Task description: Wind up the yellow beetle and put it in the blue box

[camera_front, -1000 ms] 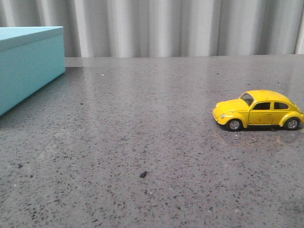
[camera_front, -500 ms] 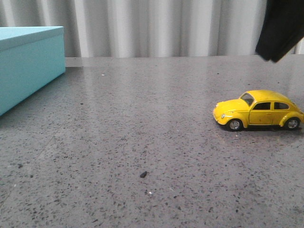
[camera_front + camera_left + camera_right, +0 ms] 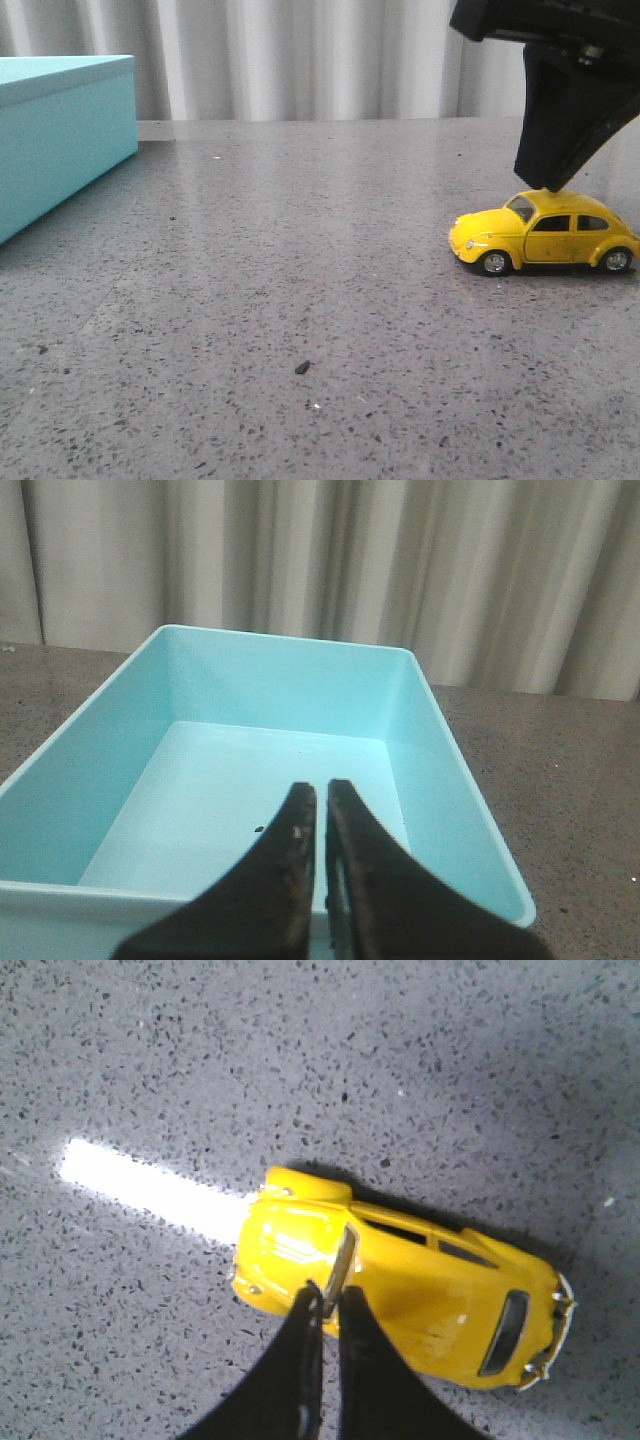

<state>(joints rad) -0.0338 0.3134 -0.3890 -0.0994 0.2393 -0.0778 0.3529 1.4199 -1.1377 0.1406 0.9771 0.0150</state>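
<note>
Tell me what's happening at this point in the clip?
The right gripper hangs with its fingers nearly together right over the roof of the yellow beetle, which sits on all four wheels on the grey table. It has no grip on the car. The left gripper, shut and empty, hovers above the blue box, which is open with nothing inside.

Bare table (image 3: 300,260) between blue box (image 3: 60,140) and yellow beetle (image 3: 545,232); passage wide.
</note>
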